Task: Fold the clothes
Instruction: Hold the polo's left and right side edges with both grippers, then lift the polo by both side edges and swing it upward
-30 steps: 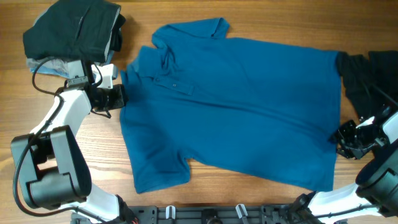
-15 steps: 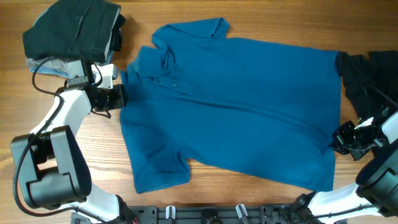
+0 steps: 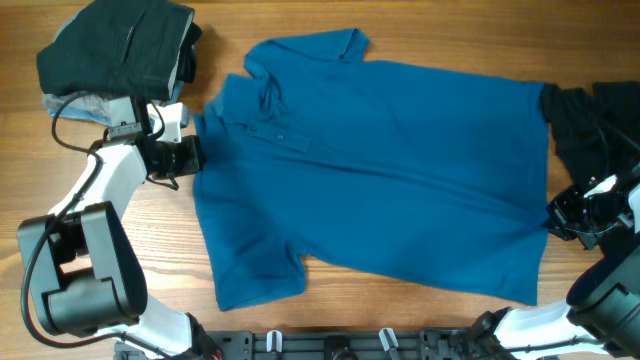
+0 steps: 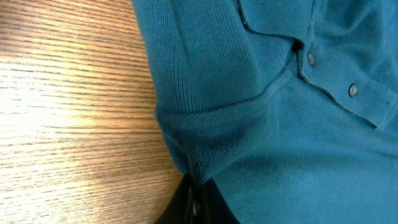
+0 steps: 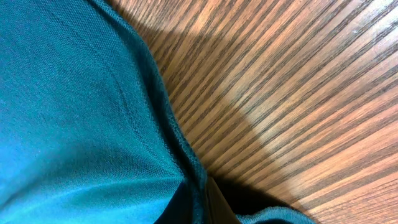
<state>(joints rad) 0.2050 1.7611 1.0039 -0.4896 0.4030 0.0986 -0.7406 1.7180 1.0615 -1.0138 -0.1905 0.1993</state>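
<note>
- The blue polo shirt (image 3: 400,170) lies flat on the counter (image 3: 430,40), its long axis running left to right, collar toward the left arm.
- The left claw (image 3: 198,155) pinches the shoulder edge.
- The right claw (image 3: 552,215) pinches the hem, so each arm holds its own end.
- A dark folded pile (image 3: 115,50) sits behind the left arm.
- A black garment (image 3: 590,120) touches the hem's far corner.

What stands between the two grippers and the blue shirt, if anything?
Nothing visible does. The left gripper pinches the blue shirt at its shoulder edge, and the right gripper holds its hem. The black clothes lie beside the hem, not between.
</note>
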